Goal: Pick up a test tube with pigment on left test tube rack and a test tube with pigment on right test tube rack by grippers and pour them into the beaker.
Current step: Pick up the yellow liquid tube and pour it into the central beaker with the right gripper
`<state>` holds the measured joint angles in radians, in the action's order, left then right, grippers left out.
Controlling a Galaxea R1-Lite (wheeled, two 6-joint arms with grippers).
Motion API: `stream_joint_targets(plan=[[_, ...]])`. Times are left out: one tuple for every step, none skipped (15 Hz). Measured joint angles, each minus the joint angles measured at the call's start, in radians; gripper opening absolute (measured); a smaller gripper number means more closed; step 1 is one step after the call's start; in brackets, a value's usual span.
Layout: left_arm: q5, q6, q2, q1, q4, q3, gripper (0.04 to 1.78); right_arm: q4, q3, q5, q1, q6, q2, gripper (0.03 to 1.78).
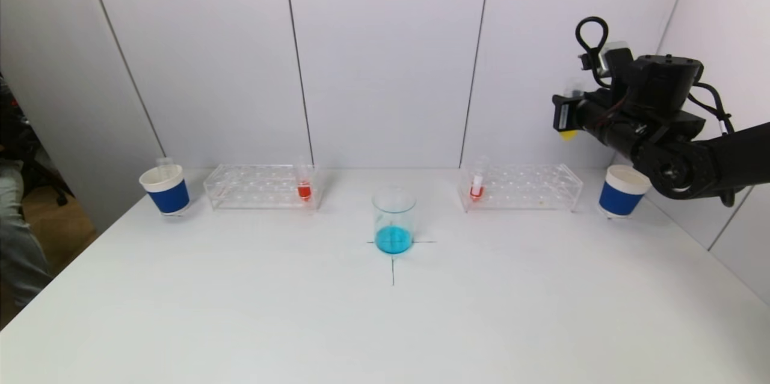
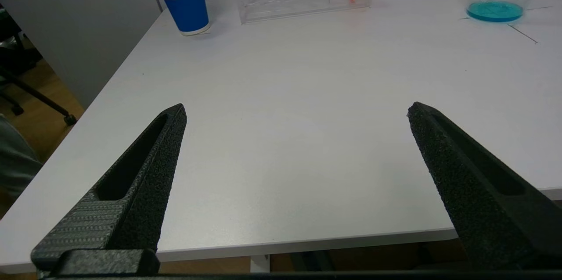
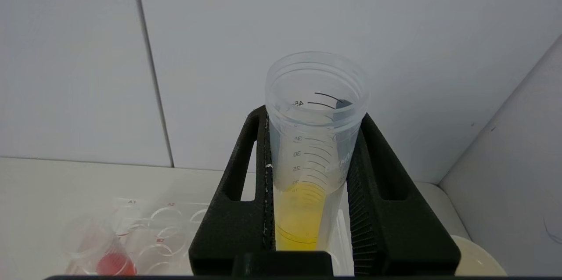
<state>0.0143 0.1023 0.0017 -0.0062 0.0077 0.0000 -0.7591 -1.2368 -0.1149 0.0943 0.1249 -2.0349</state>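
Note:
My right gripper (image 1: 565,112) is shut on a clear test tube with yellow pigment (image 1: 569,131), held upright high above the right end of the right rack (image 1: 520,186). In the right wrist view the gripper (image 3: 312,115) clamps the tube (image 3: 303,214) between both fingers. A red-pigment tube (image 1: 477,184) stands in the right rack and another (image 1: 304,182) in the left rack (image 1: 261,186). The beaker (image 1: 394,221) holds blue liquid at the table centre. My left gripper (image 2: 296,108) is open and empty over the table's front left edge, out of the head view.
A blue-and-white cup (image 1: 165,189) with an empty tube stands left of the left rack; another cup (image 1: 622,191) stands right of the right rack, below my right arm. White wall panels close the back and right side.

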Motion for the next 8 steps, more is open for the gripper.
stream_joint_targets(plan=[[0.000, 0.000, 0.000, 0.000, 0.000, 0.000, 1.76, 0.025, -0.024, 0.000, 0.018, 0.014, 0.008, 0.53], [-0.001, 0.000, 0.000, 0.000, 0.000, 0.000, 1.76, 0.053, -0.052, 0.000, 0.039, 0.021, 0.016, 0.53], [0.000, 0.000, 0.000, 0.000, 0.000, 0.000, 1.76, 0.091, -0.084, 0.000, 0.063, 0.024, 0.026, 0.53], [-0.001, 0.000, 0.000, 0.000, 0.000, 0.000, 1.76, 0.130, -0.116, 0.002, 0.084, 0.027, 0.035, 0.53], [-0.001, 0.000, 0.000, 0.000, 0.000, 0.000, 1.76, 0.160, -0.150, 0.007, 0.105, 0.031, 0.044, 0.53], [-0.001, 0.000, 0.000, 0.000, 0.000, 0.000, 1.76, 0.184, -0.184, 0.013, 0.125, 0.036, 0.051, 0.53], [-0.001, 0.000, 0.000, 0.000, 0.000, 0.000, 1.76, 0.208, -0.221, 0.019, 0.144, 0.043, 0.056, 0.53], [-0.001, 0.000, 0.000, 0.000, 0.000, 0.000, 1.76, 0.234, -0.251, 0.024, 0.164, 0.050, 0.060, 0.53]])
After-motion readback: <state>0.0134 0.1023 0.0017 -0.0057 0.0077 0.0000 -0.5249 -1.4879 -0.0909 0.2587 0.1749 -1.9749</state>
